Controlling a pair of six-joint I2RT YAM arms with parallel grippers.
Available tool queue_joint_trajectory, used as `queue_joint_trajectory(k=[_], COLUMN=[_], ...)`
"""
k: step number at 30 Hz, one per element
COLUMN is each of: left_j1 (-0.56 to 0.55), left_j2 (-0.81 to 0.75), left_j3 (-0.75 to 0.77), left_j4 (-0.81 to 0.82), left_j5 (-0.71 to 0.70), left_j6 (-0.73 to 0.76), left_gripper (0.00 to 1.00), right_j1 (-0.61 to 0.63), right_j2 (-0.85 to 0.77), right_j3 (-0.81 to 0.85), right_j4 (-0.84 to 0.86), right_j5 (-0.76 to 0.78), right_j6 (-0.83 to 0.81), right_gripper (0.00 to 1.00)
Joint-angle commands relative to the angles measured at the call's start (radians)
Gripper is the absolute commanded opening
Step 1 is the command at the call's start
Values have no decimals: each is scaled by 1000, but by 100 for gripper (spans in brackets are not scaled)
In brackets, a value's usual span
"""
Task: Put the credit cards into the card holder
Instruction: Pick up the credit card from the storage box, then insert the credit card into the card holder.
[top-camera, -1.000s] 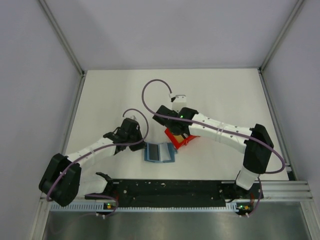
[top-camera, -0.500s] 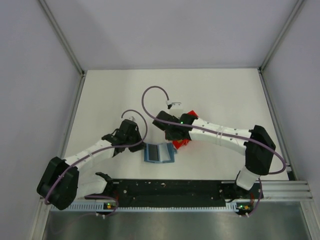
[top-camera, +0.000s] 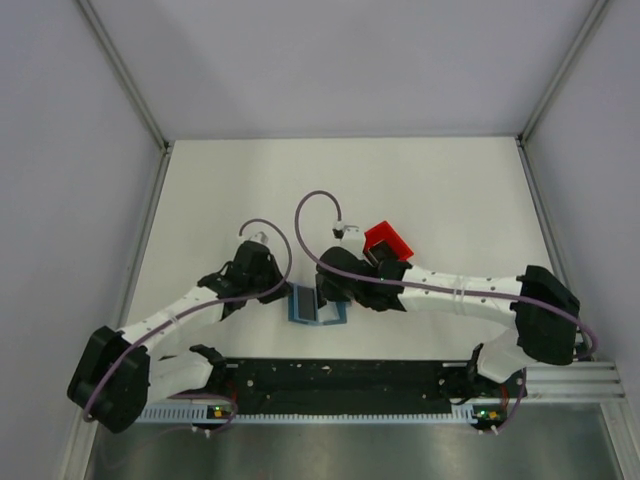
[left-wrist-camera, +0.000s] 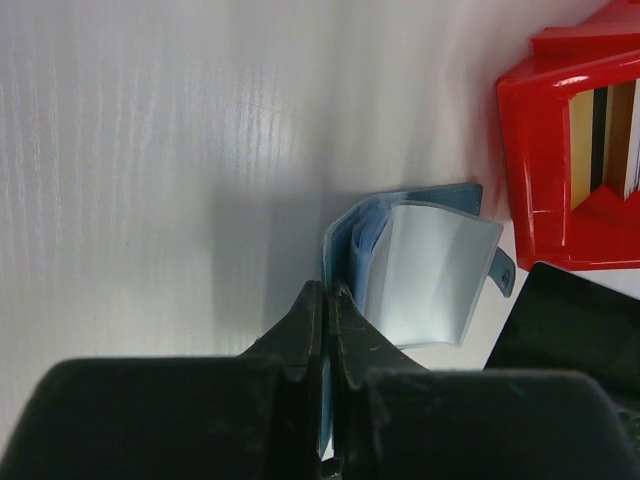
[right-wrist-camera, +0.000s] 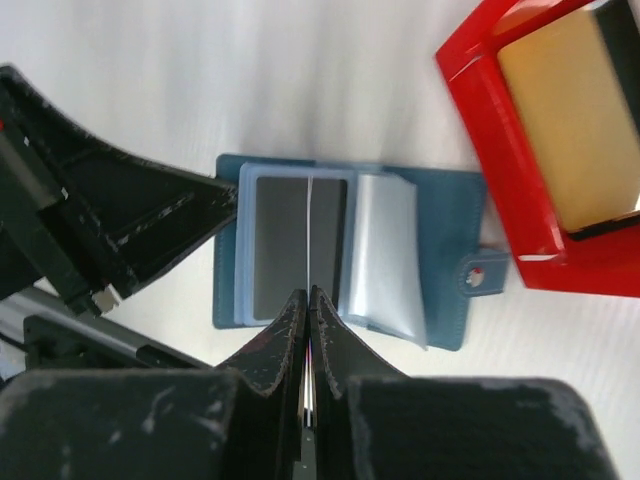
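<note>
Cards (left-wrist-camera: 603, 125): several stand on edge inside the bin (left-wrist-camera: 520, 150), showing tan, black and white edges; a gold card (right-wrist-camera: 572, 125) faces the right wrist camera

White card (right-wrist-camera: 311, 230): out of the bin, seen edge-on as a thin pale line across the open holder (its face cannot be made out)

Holder (top-camera: 318, 306): teal, lying open on the table (top-camera: 450, 190) near the front edge, between the two grippers; the snap tab points toward the bin

Holder pockets: a dark grey panel fills the pocket on the left gripper's side, and shiny greyish sleeves bulge up on the bin side

Left gripper (left-wrist-camera: 326, 292): jaws together, pinching the holder's outer cover edge, on the side away from the bin

Right gripper (right-wrist-camera: 309, 298): jaws clamped on the white card, tips above the middle of the holder, where the dark panel meets the shiny sleeves

Card against holder: whether the card's far edge has entered a pocket cannot be told

Bin: red, just beside the holder, on the side away from the left gripper

Arms: both reach inward from the near edge and meet over the holder
</note>
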Motion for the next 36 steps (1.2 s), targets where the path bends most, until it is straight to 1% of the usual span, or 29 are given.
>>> queue_joint_trajectory(k=[1, 4, 5, 7, 11, 21, 27, 36], left_j1=[4, 2, 2, 2, 2, 4, 2, 2], left_j2=[-29, -37, -46, -66, -117, -176, -178, -189], left_j3=[-30, -50, -60, -89, -132, -169, -182, -183], left_j4=[65, 67, 73, 87, 99, 117, 127, 125], left_j5=[-7, -15, -15, -15, -4, 34, 44, 47], left_j6=[-21, -32, -36, -47, -64, -90, -89, -92], left_gripper=[0, 0, 0, 0, 0, 0, 0, 0], right_j1=[53, 85, 99, 114, 139, 162, 167, 171], right_j2=[-59, -53, -45, -29, -16, 65, 100, 126], right_j3=[-133, -173, -175, -187, -239, -192, -162, -122], right_j4=[394, 485, 491, 519, 631, 571, 559, 481], right_j5=[-46, -2, 23, 37, 55, 128, 154, 186], right_j6=[-7, 10, 10, 5, -18, -33, -62, -73], right_gripper=[0, 0, 0, 0, 0, 0, 0, 0])
